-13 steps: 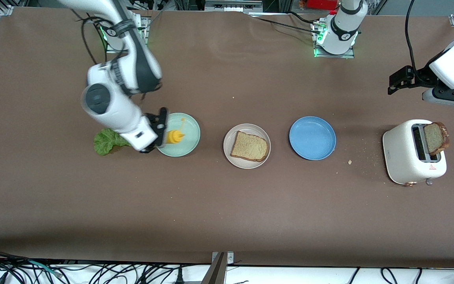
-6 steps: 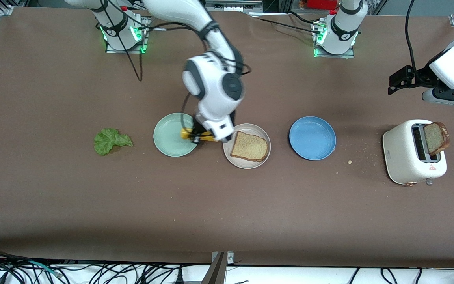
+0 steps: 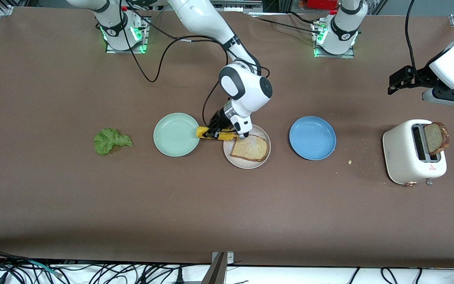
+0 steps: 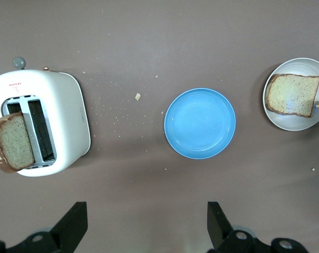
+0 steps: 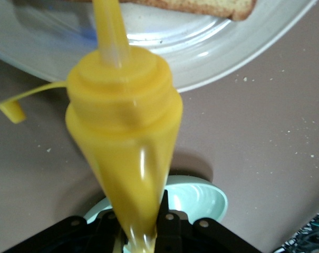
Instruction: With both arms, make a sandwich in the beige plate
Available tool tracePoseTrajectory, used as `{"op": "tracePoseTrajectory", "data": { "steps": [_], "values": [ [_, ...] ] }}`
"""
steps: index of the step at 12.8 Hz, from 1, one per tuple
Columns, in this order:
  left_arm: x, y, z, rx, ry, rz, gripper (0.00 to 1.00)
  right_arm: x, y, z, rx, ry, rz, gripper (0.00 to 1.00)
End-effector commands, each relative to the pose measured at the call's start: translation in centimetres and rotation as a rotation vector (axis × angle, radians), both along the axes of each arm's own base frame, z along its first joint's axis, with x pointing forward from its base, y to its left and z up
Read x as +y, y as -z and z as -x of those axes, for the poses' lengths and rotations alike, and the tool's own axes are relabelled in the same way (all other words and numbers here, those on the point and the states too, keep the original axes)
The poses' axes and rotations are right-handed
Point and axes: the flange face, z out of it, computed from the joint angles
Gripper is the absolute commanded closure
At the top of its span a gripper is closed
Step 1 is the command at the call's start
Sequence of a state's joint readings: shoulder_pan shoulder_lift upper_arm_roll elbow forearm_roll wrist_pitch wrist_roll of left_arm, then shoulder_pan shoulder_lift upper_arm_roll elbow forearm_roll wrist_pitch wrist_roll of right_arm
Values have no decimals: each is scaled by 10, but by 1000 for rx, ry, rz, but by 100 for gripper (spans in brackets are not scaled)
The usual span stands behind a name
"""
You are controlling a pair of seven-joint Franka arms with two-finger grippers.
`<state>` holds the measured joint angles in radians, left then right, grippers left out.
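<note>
My right gripper [image 3: 216, 132] is clenched on the yellow mustard bottle [image 3: 215, 135], held at frame centre with its long axis nearly level. Its nozzle points at the bread slice [image 3: 250, 148] on the beige plate [image 3: 246, 165], just beside it. I judge squeezing comes next. My left gripper [image 4: 143, 229] waits released, over the table by the toaster [image 3: 413, 157].

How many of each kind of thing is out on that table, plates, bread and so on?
Plates: 3, mint green plate, beige plate, blue plate
Bread slices: 2
Lettuce leaf: 1
Yellow squeeze bottle: 1
Toaster: 1
Total: 8
</note>
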<state>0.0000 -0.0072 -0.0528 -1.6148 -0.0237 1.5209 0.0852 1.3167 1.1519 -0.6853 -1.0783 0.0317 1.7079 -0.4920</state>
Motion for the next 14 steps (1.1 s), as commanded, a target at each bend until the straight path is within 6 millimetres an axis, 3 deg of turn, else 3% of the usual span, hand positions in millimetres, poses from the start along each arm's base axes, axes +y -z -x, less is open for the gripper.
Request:
{"op": "tracePoseTrajectory", "data": {
  "steps": [1,4,6,7,8,9,10,12,14],
  "values": [
    [0,-4,1,-11,2,-13,0,6,-13,-3,-40,4,10,100],
    [-1,-4,1,-11,3,-13,0,6,-34,-6,-26,14,-27,100],
    [-1,-4,1,-11,4,-13,0,3,-79,-12,25,28,-137,100],
    [-2,-4,1,-11,4,-13,0,-8,-106,-19,49,51,-191,100],
    [-1,-4,1,-11,2,-13,0,-26,-133,-30,59,86,-253,100],
    [-2,-4,1,-11,3,-13,0,-57,-167,-54,54,127,-332,100],
    [-1,-4,1,-11,2,-13,0,-82,-190,-64,91,169,-411,100],
    [-1,-4,1,-11,2,-13,0,-135,-223,-76,142,219,-552,100],
    [-1,-4,1,-11,2,-13,0,-180,-237,-89,207,227,-682,100]
  ]
}}
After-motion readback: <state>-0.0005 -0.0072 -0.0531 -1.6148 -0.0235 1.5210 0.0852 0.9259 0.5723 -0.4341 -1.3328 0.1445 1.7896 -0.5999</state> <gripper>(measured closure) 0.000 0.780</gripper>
